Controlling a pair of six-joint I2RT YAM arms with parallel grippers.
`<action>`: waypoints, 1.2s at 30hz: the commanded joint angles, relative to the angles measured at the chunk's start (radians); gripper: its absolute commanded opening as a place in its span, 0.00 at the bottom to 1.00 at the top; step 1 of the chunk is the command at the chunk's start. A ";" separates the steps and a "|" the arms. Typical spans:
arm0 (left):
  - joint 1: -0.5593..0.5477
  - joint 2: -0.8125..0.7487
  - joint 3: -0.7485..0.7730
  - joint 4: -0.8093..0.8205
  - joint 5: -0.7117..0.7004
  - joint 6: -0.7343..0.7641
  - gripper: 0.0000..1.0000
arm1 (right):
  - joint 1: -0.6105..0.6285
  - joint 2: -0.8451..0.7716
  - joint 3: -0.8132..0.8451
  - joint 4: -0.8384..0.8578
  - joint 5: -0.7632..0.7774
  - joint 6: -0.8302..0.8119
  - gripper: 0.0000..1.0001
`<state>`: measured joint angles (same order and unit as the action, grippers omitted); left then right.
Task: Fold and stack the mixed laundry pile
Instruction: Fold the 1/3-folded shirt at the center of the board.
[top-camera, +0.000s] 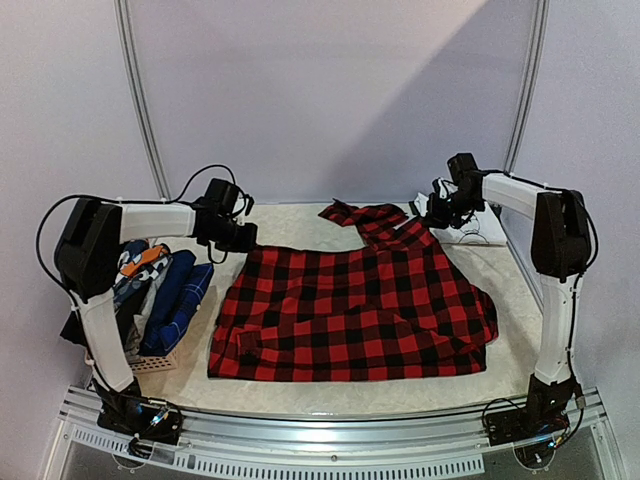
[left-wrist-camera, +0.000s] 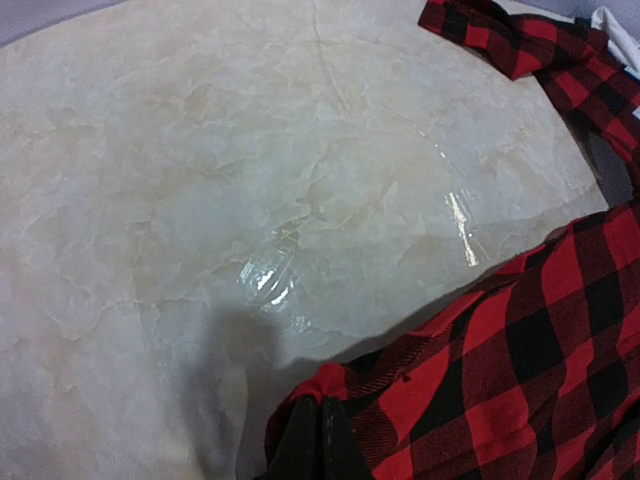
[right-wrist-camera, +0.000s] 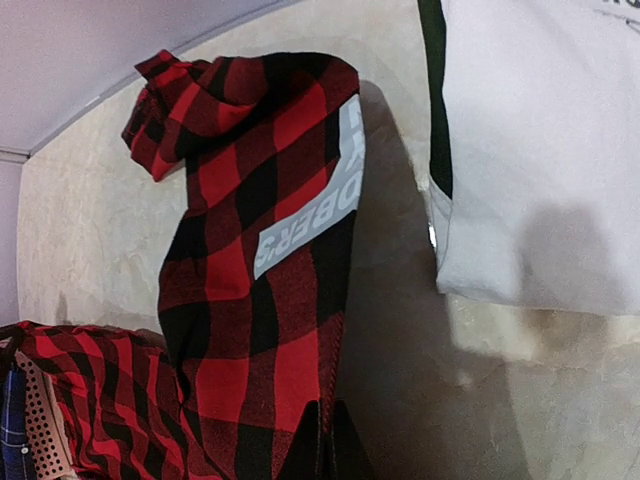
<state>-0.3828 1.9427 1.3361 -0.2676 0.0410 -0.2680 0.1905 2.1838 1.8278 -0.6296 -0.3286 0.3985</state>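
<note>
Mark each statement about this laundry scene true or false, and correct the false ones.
1. The red-black plaid shirt lies spread on the table. True.
2. The left end effector hangs open, clear of the shirt. False: it is shut on the shirt's edge.
3. A white T-shirt lies at the far right of the table. True.
4. The basket stands on the right. False: it stands at the near left, holding blue and orange garments.
5. The right end effector is shut on the plaid shirt. True.

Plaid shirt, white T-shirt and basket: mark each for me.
red-black plaid shirt (top-camera: 350, 320), top view, middle of its body.
white T-shirt (right-wrist-camera: 540, 150), right wrist view, white panel.
basket (top-camera: 155, 363), top view, near wall.
</note>
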 joint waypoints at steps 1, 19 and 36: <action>0.005 -0.043 -0.037 0.008 -0.009 0.014 0.00 | 0.003 -0.081 -0.010 0.005 -0.003 -0.020 0.00; 0.006 -0.140 -0.158 0.055 -0.013 0.004 0.00 | 0.003 -0.272 -0.196 0.067 -0.030 -0.025 0.00; -0.038 -0.346 -0.277 0.008 -0.038 -0.008 0.00 | 0.006 -0.358 -0.350 0.111 -0.036 -0.007 0.00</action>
<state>-0.3912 1.6405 1.0676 -0.2050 0.0223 -0.2668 0.1917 1.9060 1.5230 -0.5350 -0.3668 0.3878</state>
